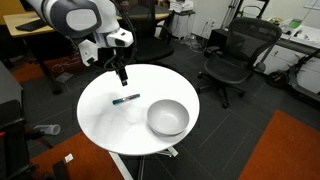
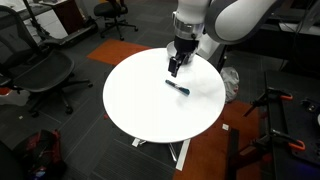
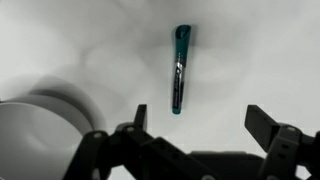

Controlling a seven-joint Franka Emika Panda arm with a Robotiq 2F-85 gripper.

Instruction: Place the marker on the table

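Note:
The slim dark teal marker (image 1: 126,99) lies flat on the round white table (image 1: 110,122). It also shows in an exterior view (image 2: 178,87) and in the wrist view (image 3: 180,68). My gripper (image 1: 122,77) hangs above the table just behind the marker, apart from it, also seen in an exterior view (image 2: 173,70). In the wrist view my gripper (image 3: 200,120) has its fingers spread wide with nothing between them; the marker lies on the white top beyond the fingertips.
A round silver-grey bowl (image 1: 167,117) stands on the table near the marker; its blurred rim shows in the wrist view (image 3: 35,125). Black office chairs (image 1: 236,52) and wooden desks (image 1: 40,25) stand around the table. An orange carpet patch (image 2: 215,150) lies beside the pedestal.

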